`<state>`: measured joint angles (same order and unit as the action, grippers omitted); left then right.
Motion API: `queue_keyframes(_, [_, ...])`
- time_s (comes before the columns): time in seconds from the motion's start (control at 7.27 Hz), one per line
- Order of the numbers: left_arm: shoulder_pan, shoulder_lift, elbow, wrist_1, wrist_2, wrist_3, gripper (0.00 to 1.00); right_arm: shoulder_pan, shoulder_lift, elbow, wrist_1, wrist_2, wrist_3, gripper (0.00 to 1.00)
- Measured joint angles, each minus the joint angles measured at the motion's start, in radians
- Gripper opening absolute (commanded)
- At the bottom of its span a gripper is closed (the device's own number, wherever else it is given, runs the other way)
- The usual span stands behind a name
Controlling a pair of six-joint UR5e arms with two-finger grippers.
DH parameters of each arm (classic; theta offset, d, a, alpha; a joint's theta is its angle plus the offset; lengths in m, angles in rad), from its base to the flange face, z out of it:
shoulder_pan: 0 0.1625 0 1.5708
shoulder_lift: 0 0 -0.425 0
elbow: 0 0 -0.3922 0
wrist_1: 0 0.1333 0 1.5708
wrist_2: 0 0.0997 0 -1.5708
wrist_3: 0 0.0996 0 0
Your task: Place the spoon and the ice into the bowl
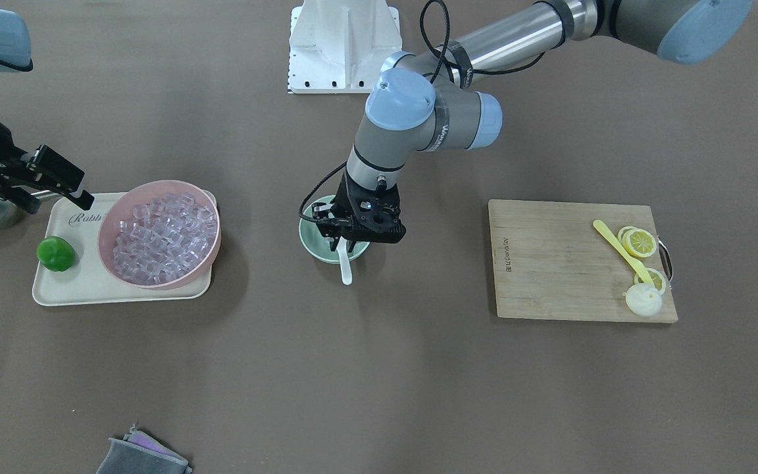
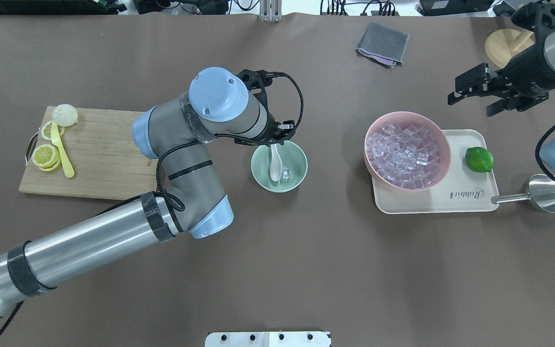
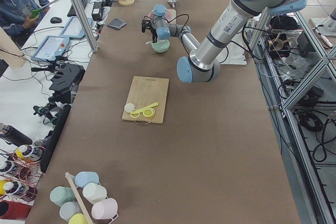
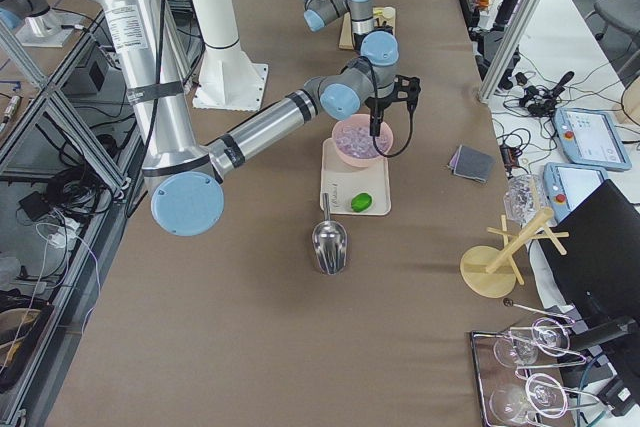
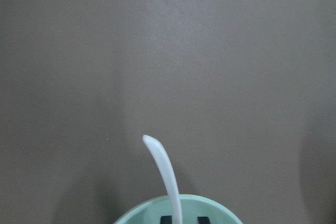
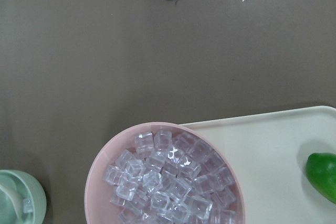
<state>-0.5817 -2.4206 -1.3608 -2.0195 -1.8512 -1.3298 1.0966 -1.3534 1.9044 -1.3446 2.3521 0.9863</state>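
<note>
Hovering above the counter (image 2: 306, 270), the left claw (image 1: 349, 245) stands barely open astride the spoon's handle, apparently not touching it. The bowl (image 2: 264, 179) holds the spoon (image 2: 275, 166) and one ice (image 2: 285, 172) cube. The claw should lift straight up, so no finger snags the handle.

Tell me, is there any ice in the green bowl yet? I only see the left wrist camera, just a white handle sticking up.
Observer: Yes. From overhead, one ice cube lies in the bowl beside the scoop of the spoon.
Operator: Where's the other ice?
Observer: Piled in a pink bowl on a tray, on the robot's right.
Operator: Is the other gripper holding anything?
Observer: No, the right gripper is open and empty.
</note>
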Motion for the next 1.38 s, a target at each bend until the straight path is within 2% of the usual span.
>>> queue_keyframes(0.28, [-0.055, 0.15, -0.147, 0.03, -0.034, 0.052, 0.98, -0.01, -0.002, 0.003, -0.001, -0.006, -0.012, 1.0])
queue_keyframes(0.41, [-0.129, 0.227, -0.217, 0.083, -0.102, 0.151, 0.98, -0.01, -0.01, 0.009, -0.001, -0.008, -0.035, 1.0])
queue_keyframes(0.55, [-0.208, 0.312, -0.293, 0.149, -0.165, 0.265, 0.98, -0.006, -0.033, 0.013, -0.002, -0.009, -0.094, 1.0])
queue_keyframes(0.83, [-0.354, 0.551, -0.447, 0.204, -0.255, 0.533, 0.98, 0.035, -0.106, -0.004, -0.005, -0.018, -0.322, 1.0])
queue_keyframes(1.1, [-0.527, 0.77, -0.5, 0.209, -0.371, 0.864, 0.98, 0.12, -0.175, -0.024, -0.005, -0.021, -0.503, 1.0])
queue_keyframes(1.38, [-0.686, 0.904, -0.485, 0.211, -0.421, 1.109, 0.98, 0.189, -0.233, -0.038, -0.007, -0.014, -0.631, 1.0])
